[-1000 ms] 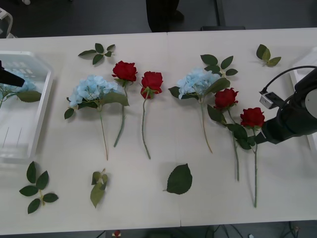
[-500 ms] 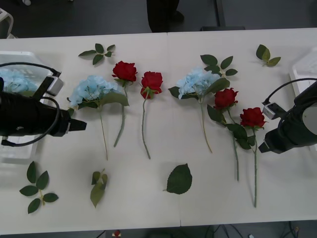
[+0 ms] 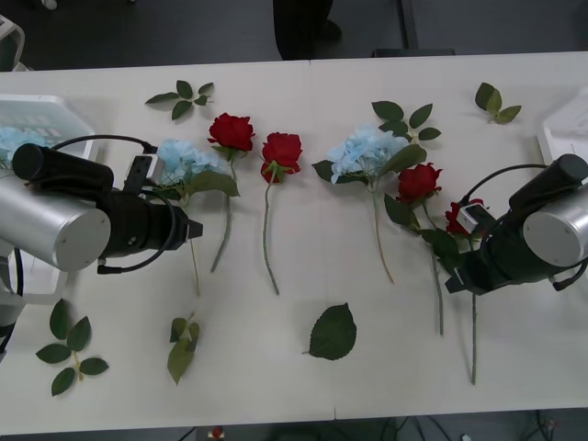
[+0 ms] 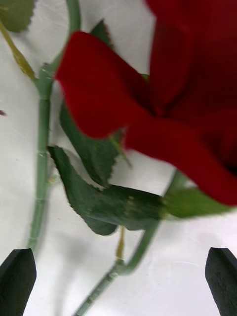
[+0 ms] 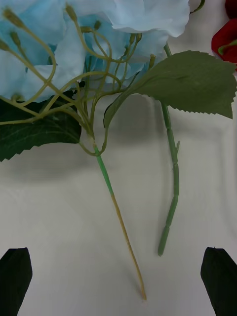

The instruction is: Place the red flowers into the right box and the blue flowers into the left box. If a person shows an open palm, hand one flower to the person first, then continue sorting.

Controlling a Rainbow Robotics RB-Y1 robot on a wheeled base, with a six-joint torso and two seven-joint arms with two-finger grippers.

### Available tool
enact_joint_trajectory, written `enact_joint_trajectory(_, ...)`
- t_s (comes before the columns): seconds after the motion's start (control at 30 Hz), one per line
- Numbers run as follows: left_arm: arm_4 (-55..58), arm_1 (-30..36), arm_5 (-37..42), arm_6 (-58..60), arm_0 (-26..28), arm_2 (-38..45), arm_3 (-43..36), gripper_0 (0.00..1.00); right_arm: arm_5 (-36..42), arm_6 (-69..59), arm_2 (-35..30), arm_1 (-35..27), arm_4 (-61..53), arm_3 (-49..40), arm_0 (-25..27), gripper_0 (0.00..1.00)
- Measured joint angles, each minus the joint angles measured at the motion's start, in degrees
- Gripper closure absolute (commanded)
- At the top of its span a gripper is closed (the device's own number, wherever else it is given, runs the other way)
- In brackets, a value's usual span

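Observation:
Several red flowers lie on the white table: two roses at centre left and two at the right. My right gripper hovers open over the rightmost rose; its bloom and stem sit just beyond the black fingertips. My left gripper is open above the stem of the left blue flower. Another blue flower lies at centre right, and one rests in the left box. The right box shows at the right edge.
Loose green leaf sprigs lie about: far left, far right, near left, near centre, and one broad leaf. A person's dark legs stand beyond the table's far edge.
My left arm swung from the left box over to the left blue flower's stem. My right arm moved left and lower, over the rightmost rose, and now hides part of it.

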Motion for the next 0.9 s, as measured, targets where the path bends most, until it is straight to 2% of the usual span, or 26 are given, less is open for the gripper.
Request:
enact_joint_trajectory(0.1, -1.47, -0.51, 0.00, 1.24, -2.40, -2.04, 2.73, 0.00, -0.01, -0.23, 0.00, 0.85, 0.31, 0.44, 0.00, 0.11)
enact_joint_trajectory(0.13, -1.91, -0.67, -0.01, 1.56, -3.09, -2.53, 3.61, 0.00, -0.03, -0.23, 0.00, 1.12, 0.61, 0.66, 0.00, 0.20)
enact_joint_trajectory(0.17, -2.36, -0.80, -0.02, 1.71, -3.73, -2.96, 4.41, 0.00, -0.06, -0.23, 0.00, 1.37, 0.84, 0.83, 0.00, 0.25)
enact_joint_trajectory(0.2, -2.78, -0.88, -0.04, 1.79, -4.38, -3.38, 5.13, 0.00, -0.13, -0.23, 0.00, 1.60, 1.05, 1.00, 0.00, 0.40)
enact_joint_trajectory(0.23, -3.17, -0.93, -0.05, 1.88, -4.99, -3.76, 5.89, 0.00, -0.23, -0.23, 0.00, 1.76, 1.21, 1.08, 0.00, 0.59)
enact_joint_trajectory(0.27, -3.53, -0.94, -0.07, 2.04, -5.66, -4.19, 6.75, 0.00, -0.32, -0.23, 0.00, 1.90, 1.30, 1.15, 0.00, 0.82)
enact_joint_trajectory(0.33, -4.33, -0.94, -0.18, 2.49, -7.15, -5.18, 8.68, 0.00, -0.33, -0.24, 0.00, 2.02, 1.32, 1.17, 0.00, 1.00)
enact_joint_trajectory(0.6, -5.54, -2.30, -1.93, 2.60, -12.17, -7.72, 17.62, 0.00, -0.41, -1.46, 0.00, 2.12, 1.33, 1.22, -0.01, 1.00)
enact_joint_trajectory(0.9, -6.35, -4.06, -3.92, 2.60, -14.77, -9.57, 24.24, 0.00, -1.47, -2.50, -0.02, 2.13, 1.12, 1.25, -0.13, 1.00)
